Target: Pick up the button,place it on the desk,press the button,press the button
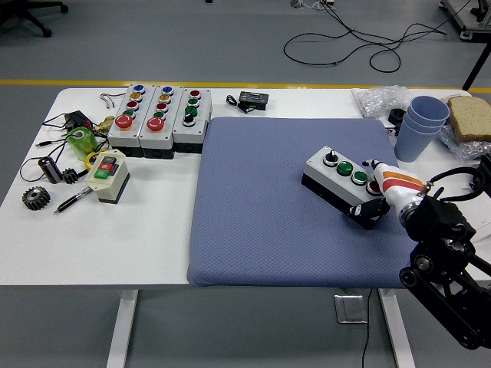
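Note:
A grey button box (341,181) with a black knob, two green buttons and a red button lies on the blue mat (268,207), right of its middle. My right hand (380,193), white with orange stripes, closes around the box's near right end, fingers over the red button and thumb against the black side. The box sits slightly tilted in the grasp. The left hand is out of view.
Three more button boxes (157,119) stand at the back left, with a small switch box (107,175), gears, a pen and a green roll nearby. Blue cups (420,124), bread and a plastic bag sit at the back right. A black device (253,100) lies behind the mat.

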{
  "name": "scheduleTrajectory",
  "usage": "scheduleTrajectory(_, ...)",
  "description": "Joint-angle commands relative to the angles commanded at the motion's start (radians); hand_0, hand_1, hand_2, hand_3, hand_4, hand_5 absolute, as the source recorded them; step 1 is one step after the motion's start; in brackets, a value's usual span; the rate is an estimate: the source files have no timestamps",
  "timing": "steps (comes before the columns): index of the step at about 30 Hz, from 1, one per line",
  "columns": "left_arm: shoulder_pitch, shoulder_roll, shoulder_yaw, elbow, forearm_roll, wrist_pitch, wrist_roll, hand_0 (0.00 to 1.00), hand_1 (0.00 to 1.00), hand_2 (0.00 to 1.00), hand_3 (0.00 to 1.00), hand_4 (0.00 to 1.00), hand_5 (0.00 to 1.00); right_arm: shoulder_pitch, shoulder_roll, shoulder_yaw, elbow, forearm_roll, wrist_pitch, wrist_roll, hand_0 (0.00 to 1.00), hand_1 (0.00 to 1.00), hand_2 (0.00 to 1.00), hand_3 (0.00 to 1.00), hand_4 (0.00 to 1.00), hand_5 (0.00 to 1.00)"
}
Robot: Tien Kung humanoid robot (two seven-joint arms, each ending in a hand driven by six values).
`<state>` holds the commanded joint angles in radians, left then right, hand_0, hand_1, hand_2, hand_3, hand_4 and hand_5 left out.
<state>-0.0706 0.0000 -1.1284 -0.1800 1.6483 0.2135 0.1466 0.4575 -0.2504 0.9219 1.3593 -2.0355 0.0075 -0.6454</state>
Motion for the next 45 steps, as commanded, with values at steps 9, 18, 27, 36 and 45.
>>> scheduleTrajectory(9,-0.001,0.0,-0.004,0.0,0.005,0.0,0.001,0.595,0.632,0.671,0.541,0.342,0.666,0.019,-0.008,-0.006,-0.02,-0.008,0.047,0.0,0.154,0.197,0.433,0.542,0.879,0.254)
scheduleTrajectory(18,-0.002,0.0,-0.002,0.0,0.003,-0.001,0.002,0.595,0.632,0.672,0.541,0.343,0.668,0.034,-0.025,-0.047,-0.028,-0.002,-0.064,0.0,0.015,0.07,0.344,0.396,0.66,0.124)
scheduleTrajectory(27,-0.002,0.0,0.002,0.0,-0.001,-0.001,0.001,0.595,0.632,0.672,0.541,0.345,0.67,0.059,-0.099,-0.13,0.021,-0.003,-0.201,0.134,0.002,0.002,0.286,0.338,0.494,0.08)
scheduleTrajectory(36,-0.002,0.0,0.004,0.0,-0.003,-0.001,0.001,0.596,0.633,0.673,0.542,0.344,0.67,0.125,-0.173,-0.251,0.091,0.042,-0.131,0.374,0.002,0.002,0.273,0.331,0.436,0.04)
scheduleTrajectory(45,-0.001,0.0,0.009,0.0,-0.004,-0.001,0.002,0.596,0.633,0.672,0.542,0.342,0.672,0.167,-0.184,-0.359,0.12,0.058,-0.073,0.431,0.002,0.002,0.272,0.329,0.445,0.039)
